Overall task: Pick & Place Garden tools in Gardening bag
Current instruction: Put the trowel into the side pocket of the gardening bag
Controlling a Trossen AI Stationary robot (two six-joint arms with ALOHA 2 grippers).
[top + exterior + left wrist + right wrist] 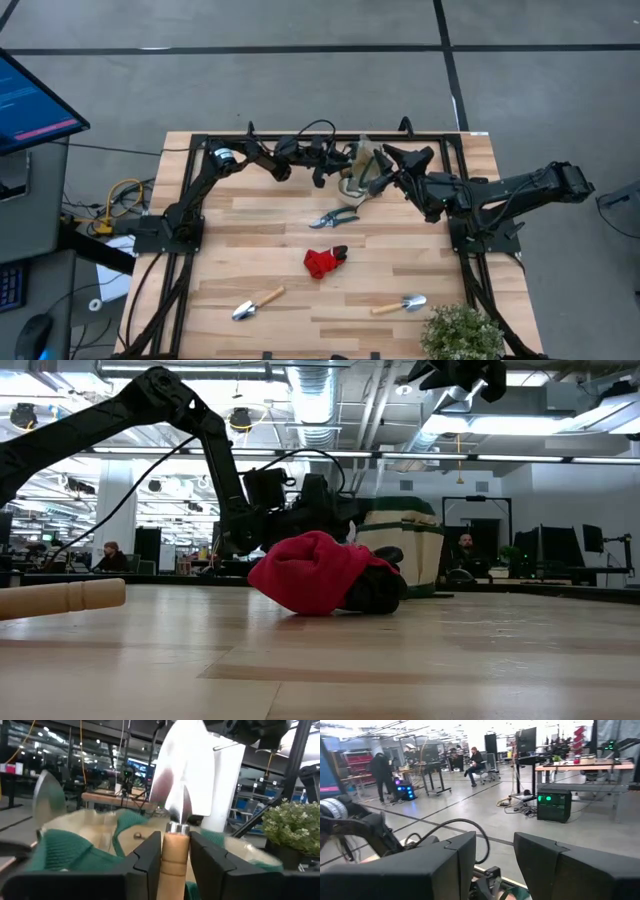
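The beige gardening bag with green trim stands at the table's far middle; it also shows in the low view and the left wrist view. My left gripper is just left of the bag's opening, shut on a wooden-handled trowel. Another silver tool head stands in the bag. My right gripper is open and empty, high above the bag's right side. On the table lie the teal pruning shears, the red-and-black glove and two trowels. My left gripper pinches the trowel's wooden handle between its two fingers, just below the metal collar. The fingers lie across the handle, and the silver blade points up above them. The trowel is upright, at the bag's open top.
A leafy potted plant stands at the table's near right corner. In the low view the glove lies in front of the bag and a trowel handle lies at near left. People sit in the room behind.
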